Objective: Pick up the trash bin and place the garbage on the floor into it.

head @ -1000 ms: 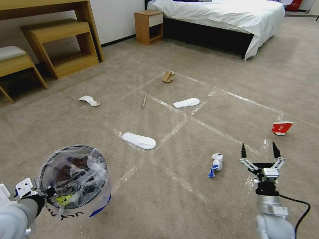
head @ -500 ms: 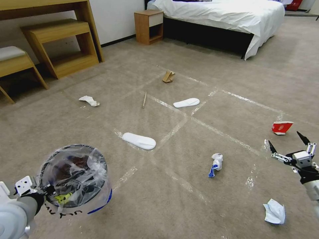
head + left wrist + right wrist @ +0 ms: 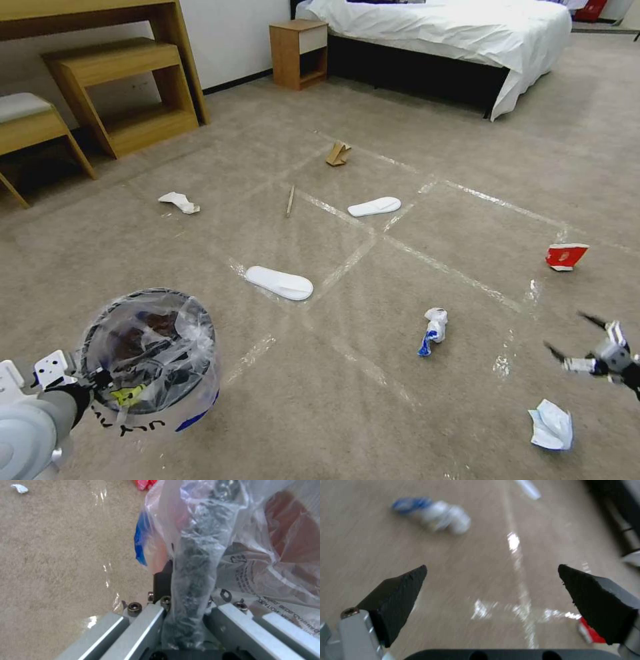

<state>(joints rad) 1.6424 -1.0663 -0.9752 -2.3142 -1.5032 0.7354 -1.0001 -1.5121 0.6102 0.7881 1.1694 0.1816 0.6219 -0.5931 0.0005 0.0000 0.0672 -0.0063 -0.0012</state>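
My left gripper (image 3: 85, 388) is shut on the rim of the trash bin (image 3: 150, 357), held above the floor (image 3: 347, 393) at lower left; the bagged rim (image 3: 193, 580) runs between its jaws. Garbage lies scattered: two white slippers (image 3: 279, 283) (image 3: 374, 206), crumpled paper (image 3: 179, 202) (image 3: 552, 425), a white-and-blue wad (image 3: 433, 330), a red carton (image 3: 566, 256), brown cardboard (image 3: 338, 154) and a wooden stick (image 3: 290, 200). My right gripper (image 3: 563, 331) hangs open and empty at the right edge, above the near paper. Past its open jaws (image 3: 492, 567) lies the wad (image 3: 433, 515).
A bed (image 3: 453, 40) and nightstand (image 3: 299, 53) stand at the back. Wooden stepped benches (image 3: 120, 87) line the left wall. Shiny tape strips (image 3: 347, 263) cross the carpet between the litter.
My right arm has swung from the lower middle-right out to the right edge and turned sideways, uncovering the crumpled paper beneath it. The bin stays put in my left gripper.
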